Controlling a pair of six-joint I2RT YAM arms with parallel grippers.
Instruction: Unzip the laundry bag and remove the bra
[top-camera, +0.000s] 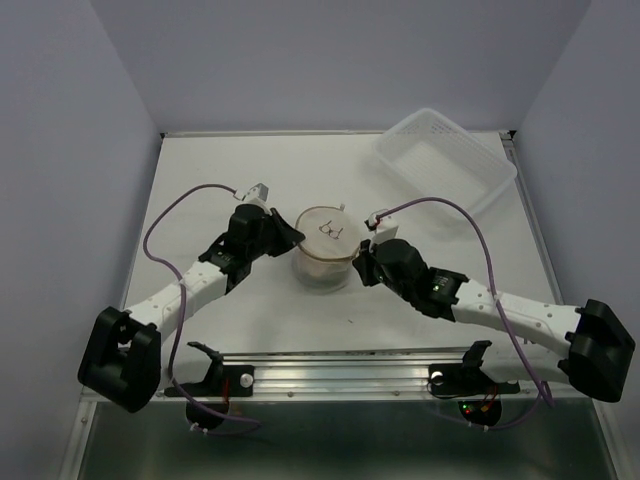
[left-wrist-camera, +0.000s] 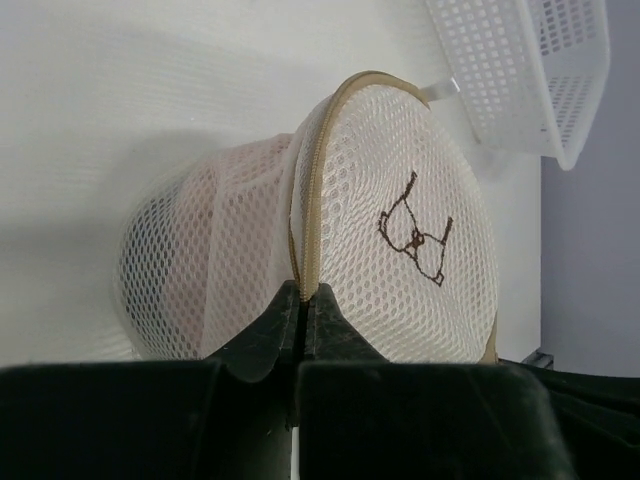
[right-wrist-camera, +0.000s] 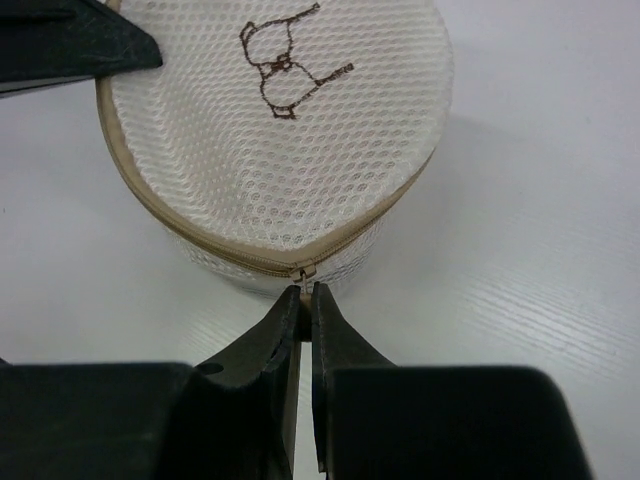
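The laundry bag (top-camera: 325, 245) is a round cream mesh pouch with a dark bra outline on its flat top and a tan zipper rim, standing mid-table. My left gripper (top-camera: 292, 232) is shut on the tan zipper rim (left-wrist-camera: 312, 230) at the bag's left side. My right gripper (top-camera: 358, 262) is shut on the zipper pull (right-wrist-camera: 305, 274) at the bag's right side. The zipper looks closed in the right wrist view. The bra is hidden inside the bag; only a faint pink tint shows through the mesh (left-wrist-camera: 215, 250).
A clear rectangular plastic basket (top-camera: 445, 158) stands at the back right, also in the left wrist view (left-wrist-camera: 530, 70). Grey walls close in the table on three sides. A metal rail (top-camera: 340, 372) runs along the near edge.
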